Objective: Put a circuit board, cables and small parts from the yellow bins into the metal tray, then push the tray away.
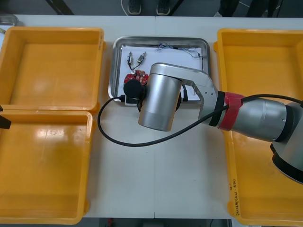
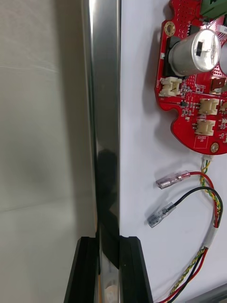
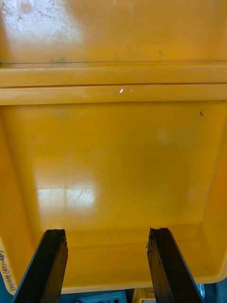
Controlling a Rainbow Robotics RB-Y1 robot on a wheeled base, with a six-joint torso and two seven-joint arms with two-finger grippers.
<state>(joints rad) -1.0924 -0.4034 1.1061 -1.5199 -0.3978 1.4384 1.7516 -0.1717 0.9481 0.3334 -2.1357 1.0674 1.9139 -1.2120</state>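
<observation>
Evidently the right tool (image 2: pixel 109 242) is pinching the rim of the tray (image 2: pixel 104 94). One black finger is standing outside over the bench (image 2: pixel 42 118) and the other inside, and the metal lip is filling the narrow gap between them.

In the front view the right arm is reaching in from the right of the frame and covering the middle of the tray's lower edge, so the grip is sitting on the side nearest the robot. A hold there is probably meant to let the arm drive the tray toward the top of the frame.

The tray is sitting at upper centre, between the yellow bins. Its contents are:
- The circuit board (image 1: pixel 136 78), lying at its lower left.
- The small metal parts (image 1: pixel 135 59), lying just above the board.
- The blue and white cable (image 1: pixel 177 47), trailing along the tray's upper edge.
- The red and yellow cable (image 2: pixel 218 208), lying beside the board, near the gripped rim.

Loading looks finished, so the push is the step in hand.

The left tool (image 3: pixel 106 232) is hanging wide open and empty over the floor of the lower-left yellow bin (image 1: pixel 45 165), well clear of the tray.
</observation>
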